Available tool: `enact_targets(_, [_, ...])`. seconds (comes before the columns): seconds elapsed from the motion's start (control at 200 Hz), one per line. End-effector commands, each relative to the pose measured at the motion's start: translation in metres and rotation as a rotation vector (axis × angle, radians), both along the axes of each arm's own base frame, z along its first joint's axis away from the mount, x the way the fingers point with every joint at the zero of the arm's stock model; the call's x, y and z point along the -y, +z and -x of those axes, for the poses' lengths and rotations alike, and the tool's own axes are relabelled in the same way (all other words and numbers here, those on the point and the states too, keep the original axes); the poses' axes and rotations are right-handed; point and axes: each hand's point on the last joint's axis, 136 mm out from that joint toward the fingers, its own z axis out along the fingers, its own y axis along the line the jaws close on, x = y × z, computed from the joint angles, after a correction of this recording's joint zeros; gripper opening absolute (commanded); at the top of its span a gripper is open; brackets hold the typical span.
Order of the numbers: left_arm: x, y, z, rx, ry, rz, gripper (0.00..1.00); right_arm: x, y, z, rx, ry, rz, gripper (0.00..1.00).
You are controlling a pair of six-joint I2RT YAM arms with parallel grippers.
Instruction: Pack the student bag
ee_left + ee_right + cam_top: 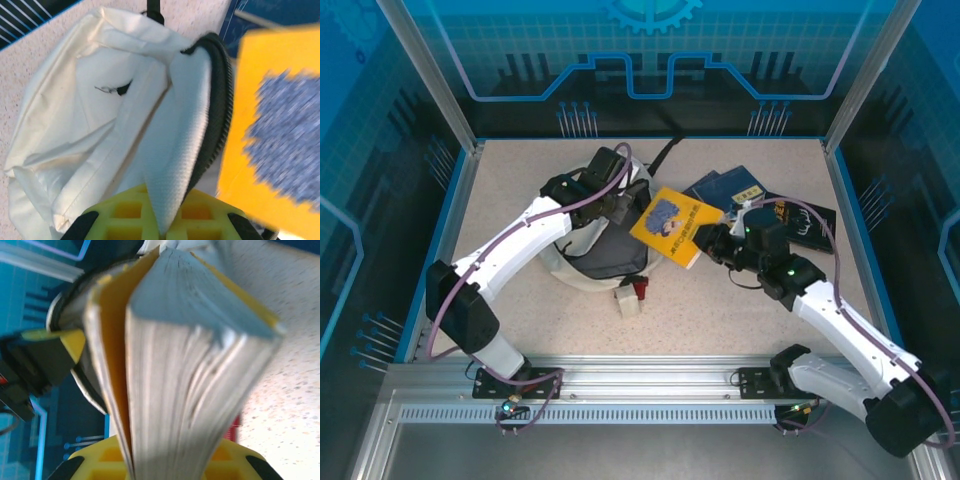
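- The cream student bag (578, 277) lay on the speckled table (520, 180), left of centre, with its dark opening facing up and to the right.
- The left gripper (160, 212) was closed tight, pinching a cream flap of the bag's opening just beside the black zipper (220, 100).
- The right gripper (165, 460) was clamped narrowly on a thick yellow book (678, 225), which it held tilted, just right of the bag's mouth.
- Dark blue books (735, 188) lay behind the yellow one.
- A small white and red object (632, 297) sat near the bag's front edge.
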Motion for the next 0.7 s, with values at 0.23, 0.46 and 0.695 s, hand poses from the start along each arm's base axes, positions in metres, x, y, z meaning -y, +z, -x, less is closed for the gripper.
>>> enact_targets(0.23, [0.023,0.063,-0.013,0.162,-0.007,0.117,0.00,-0.052,0.005,-0.018,0.035,0.006,-0.049,0.12])
enact_targets(0.46, [0.023,0.066,-0.018,0.157,0.024,0.129,0.00,-0.085,0.023,-0.081,0.087,-0.113,-0.154,0.12])
enact_targets(0.695, [0.025,0.064,-0.022,0.130,0.045,0.122,0.00,-0.113,-0.008,-0.133,0.016,-0.262,-0.203,0.12])
